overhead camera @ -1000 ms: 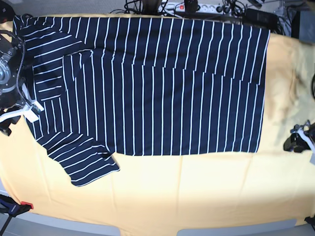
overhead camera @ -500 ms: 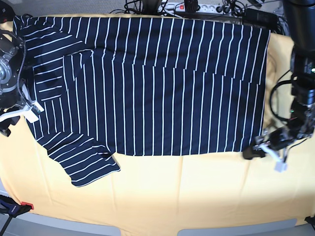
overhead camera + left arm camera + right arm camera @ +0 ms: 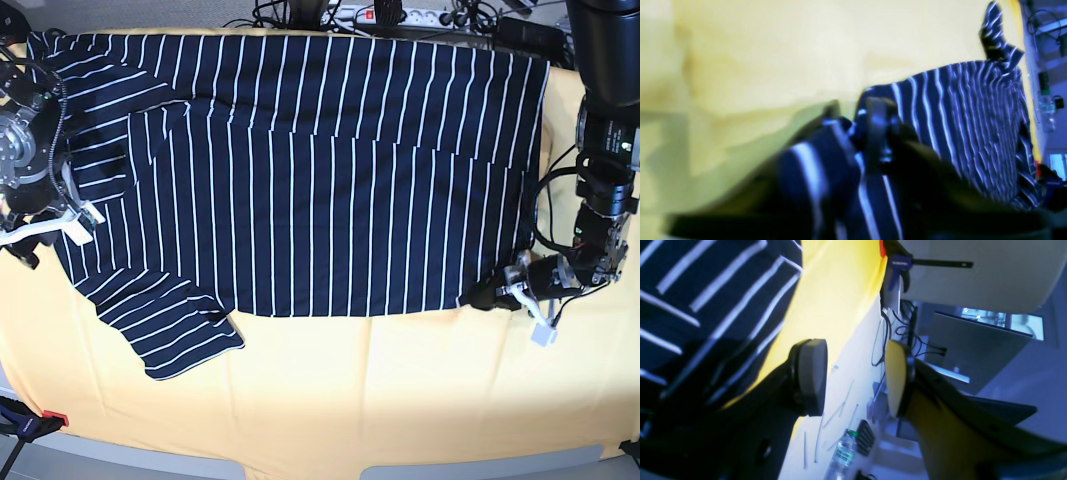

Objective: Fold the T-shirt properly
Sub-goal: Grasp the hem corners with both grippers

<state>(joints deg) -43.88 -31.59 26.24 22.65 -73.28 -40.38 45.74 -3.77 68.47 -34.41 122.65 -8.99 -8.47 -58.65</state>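
The T-shirt [image 3: 320, 180], dark navy with thin white stripes, lies spread flat on the yellow-orange cloth [image 3: 400, 390], collar end to the left. My left gripper [image 3: 497, 294] is low at the shirt's lower right hem corner. In the blurred left wrist view it appears shut on bunched striped fabric [image 3: 853, 140], with the rest of the shirt [image 3: 967, 110] stretching away behind. My right gripper [image 3: 50, 225] hangs at the shirt's left edge by the sleeve. In the right wrist view it [image 3: 853, 378] is open and empty, with the shirt [image 3: 690, 290] beside it.
A power strip and cables [image 3: 390, 15] lie behind the table's far edge. A clamp [image 3: 35, 420] grips the front left corner, and a blue clamp [image 3: 900, 266] shows in the right wrist view. A bottle [image 3: 843, 453] lies on the floor below.
My left arm came in from the right, dropped to the shirt's lower right hem corner and drew that corner a little leftward. My right gripper barely moved.
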